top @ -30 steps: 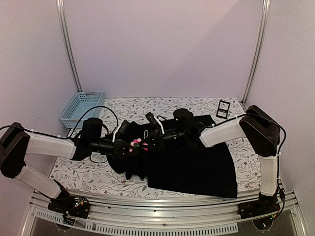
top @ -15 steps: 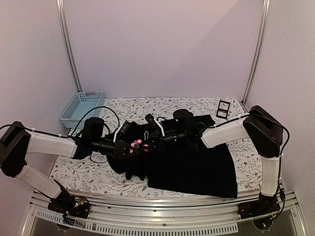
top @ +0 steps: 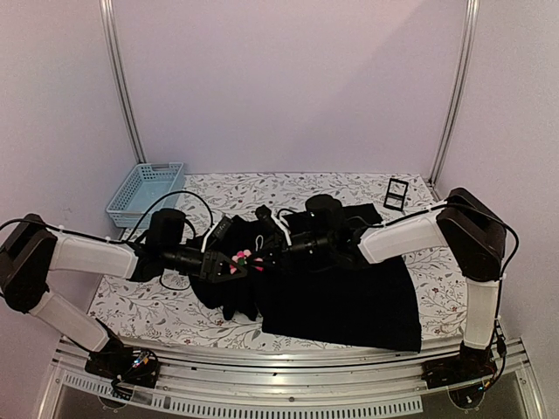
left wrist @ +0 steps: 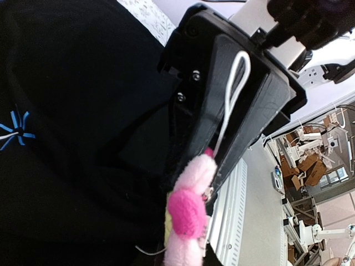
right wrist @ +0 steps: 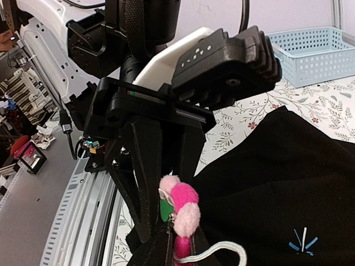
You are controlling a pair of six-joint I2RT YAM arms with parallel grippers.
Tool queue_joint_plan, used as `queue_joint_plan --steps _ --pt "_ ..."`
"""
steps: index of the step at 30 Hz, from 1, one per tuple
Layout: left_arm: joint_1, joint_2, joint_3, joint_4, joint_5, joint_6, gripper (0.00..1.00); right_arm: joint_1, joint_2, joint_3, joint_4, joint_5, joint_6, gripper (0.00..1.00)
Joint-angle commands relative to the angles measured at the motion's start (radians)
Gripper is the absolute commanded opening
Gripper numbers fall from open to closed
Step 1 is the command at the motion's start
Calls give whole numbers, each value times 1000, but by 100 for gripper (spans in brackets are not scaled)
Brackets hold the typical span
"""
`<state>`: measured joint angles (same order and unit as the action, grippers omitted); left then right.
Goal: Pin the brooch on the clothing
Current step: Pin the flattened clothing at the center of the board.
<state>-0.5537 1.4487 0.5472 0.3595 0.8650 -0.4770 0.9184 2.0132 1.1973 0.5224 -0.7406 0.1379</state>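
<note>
The brooch, pink petals with a green leaf, hangs in the air between my two grippers over the left part of the black shirt. My left gripper comes from the left and is shut on it; in the left wrist view the brooch fills its jaws. My right gripper comes from the right and its fingertips close on a dark pink petal. The right gripper's tips touch the brooch's top. The shirt's blue star emblem lies flat, apart from the brooch.
A light-blue basket stands at the back left of the flowered table. A small black stand is at the back right. The shirt is bunched under the grippers and spreads flat toward the front right. A metal rail runs along the near edge.
Both grippers and the brooch have barely moved. The right arm is in nearly the same place; both grips look the same.
</note>
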Motion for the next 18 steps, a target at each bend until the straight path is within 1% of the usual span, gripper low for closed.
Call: queue_joint_plan --steps 1,4,18 --pt "20 23 50 -24 -102 -55 0 91 -62 7 18 -59 -70 0" --pt "20 23 64 -56 -119 -38 0 90 -61 11 11 -63 -77 0" --pt "21 32 75 -34 -104 12 0 92 -63 11 8 -69 -84 0"
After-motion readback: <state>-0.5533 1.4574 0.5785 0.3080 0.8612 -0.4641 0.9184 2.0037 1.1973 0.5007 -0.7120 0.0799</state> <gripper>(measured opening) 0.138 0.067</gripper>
